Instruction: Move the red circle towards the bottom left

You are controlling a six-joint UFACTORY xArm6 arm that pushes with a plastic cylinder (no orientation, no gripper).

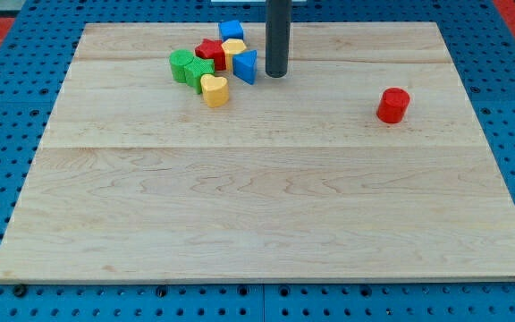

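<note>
My tip (276,74) stood just right of the blue block (246,66), far left of the red circle (392,105); no claw showed.

You get bright, even light from overhead: the wooden board (266,206) shows no harsh glare, only a pale sheen toward its 9 o'clock edge. Shadows are short and soft, hugging the red circle (392,105) at 2 o'clock, and focus stays crisp edge to edge.

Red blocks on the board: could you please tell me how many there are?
2. The red circle sits alone at the view's right; a red star is in the cluster at the view's top left. The cluster could hide others.
</note>
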